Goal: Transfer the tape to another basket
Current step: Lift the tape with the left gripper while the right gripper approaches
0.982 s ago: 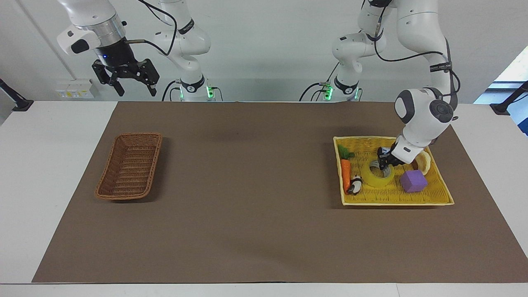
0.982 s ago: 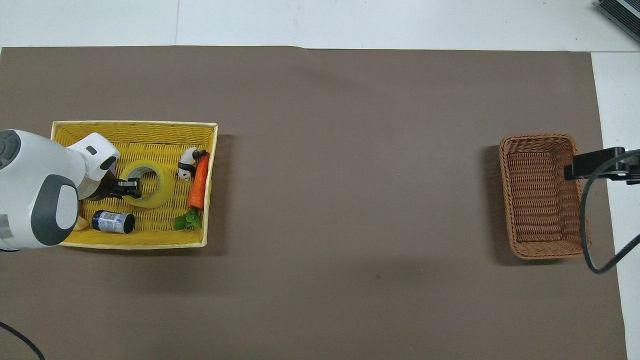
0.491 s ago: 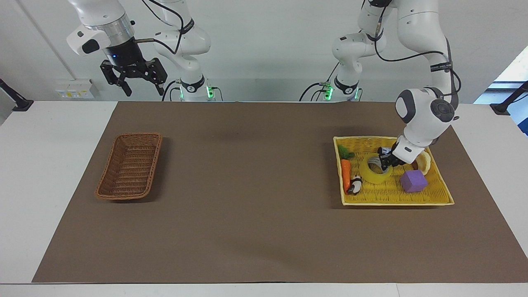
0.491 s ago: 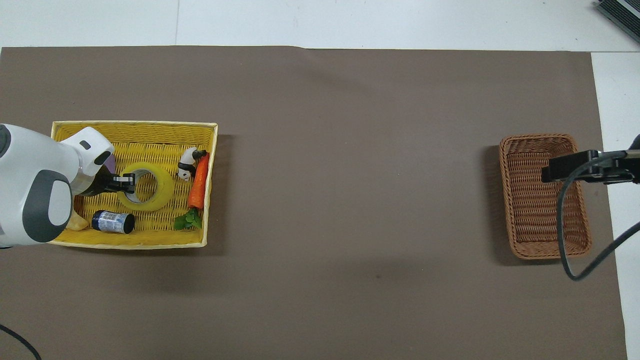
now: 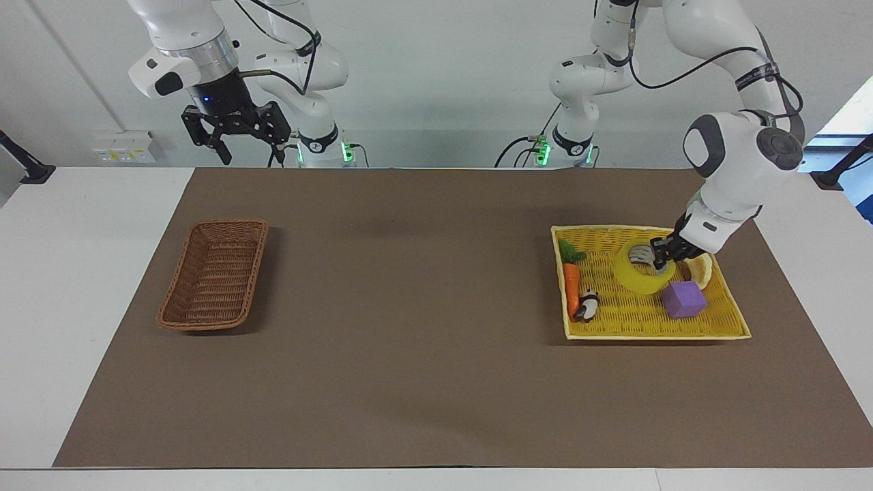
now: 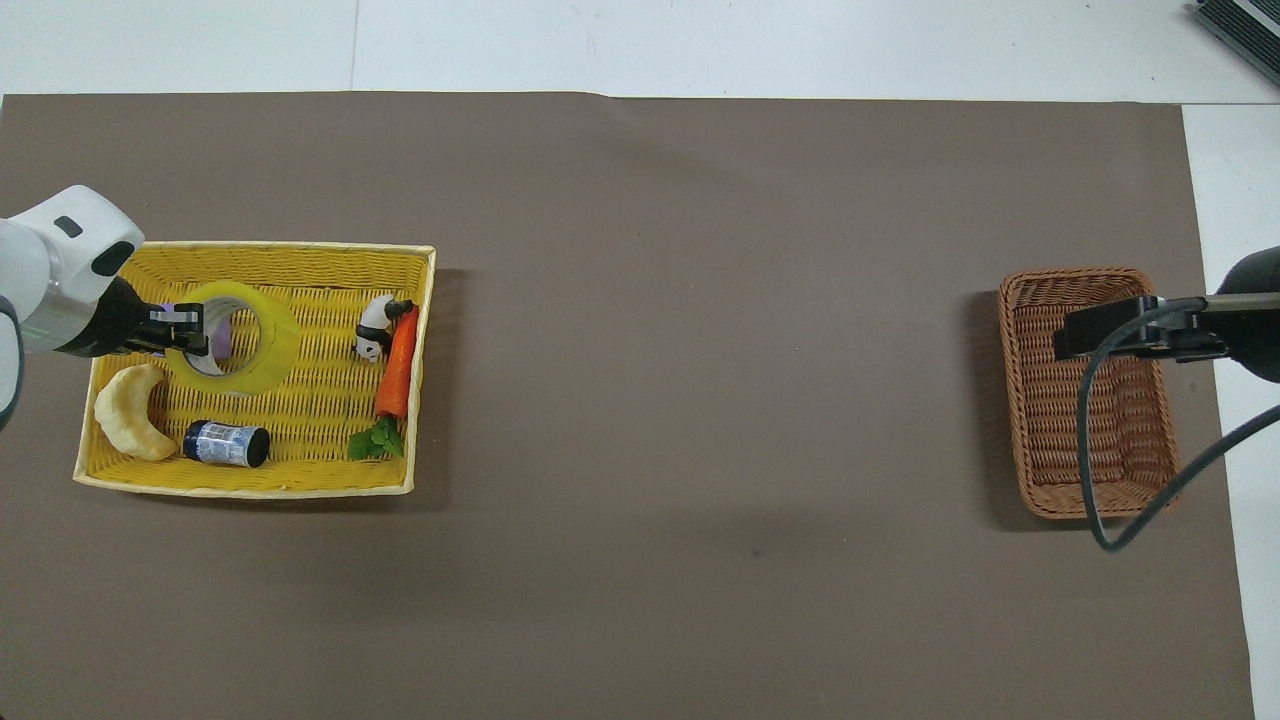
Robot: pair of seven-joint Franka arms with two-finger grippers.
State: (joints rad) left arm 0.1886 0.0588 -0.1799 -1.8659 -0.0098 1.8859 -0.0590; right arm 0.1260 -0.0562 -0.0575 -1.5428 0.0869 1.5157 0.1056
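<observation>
Tape (image 6: 262,345) (gripped) over yellow tray (image 6: 300,262)

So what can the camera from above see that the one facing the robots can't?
Only the overhead view shows the small blue-labelled jar lying in the yellow tray, and the whole crescent-shaped puff.

Only the facing view shows both robots' bases and the purple cube unhidden.

Both show the left claw shut on the tape, lifted over the tray, the carrot, the panda toy and the brown basket.
</observation>
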